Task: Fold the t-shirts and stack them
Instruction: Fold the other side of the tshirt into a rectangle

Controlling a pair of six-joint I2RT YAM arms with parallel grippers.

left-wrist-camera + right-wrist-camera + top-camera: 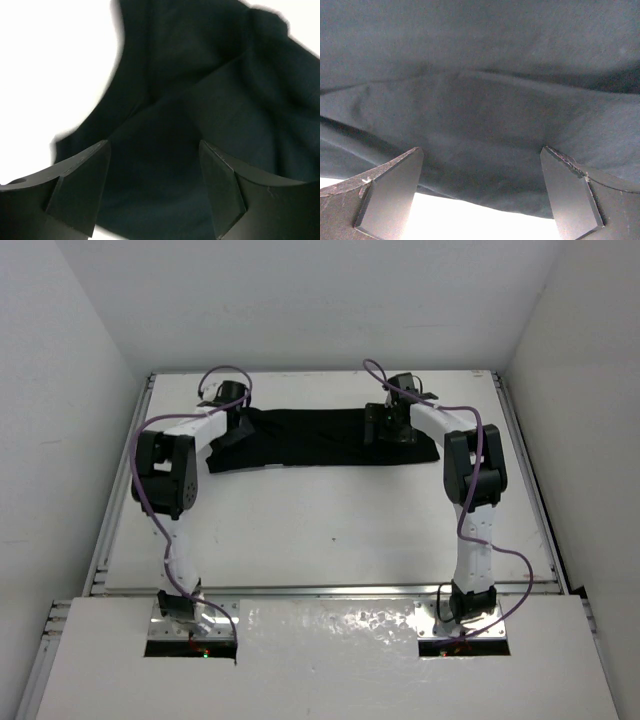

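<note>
The black t-shirt lies spread as a wide band across the far part of the white table. My left gripper hovers over its left end, jaws open, with only cloth between and below the fingers. My right gripper hovers over the shirt's right part, jaws wide open over the cloth, its near hem just behind the fingertips. Neither gripper holds anything.
The white table has raised rails along its left and right edges. White walls close in at the back and both sides. Purple cables loop off both arms.
</note>
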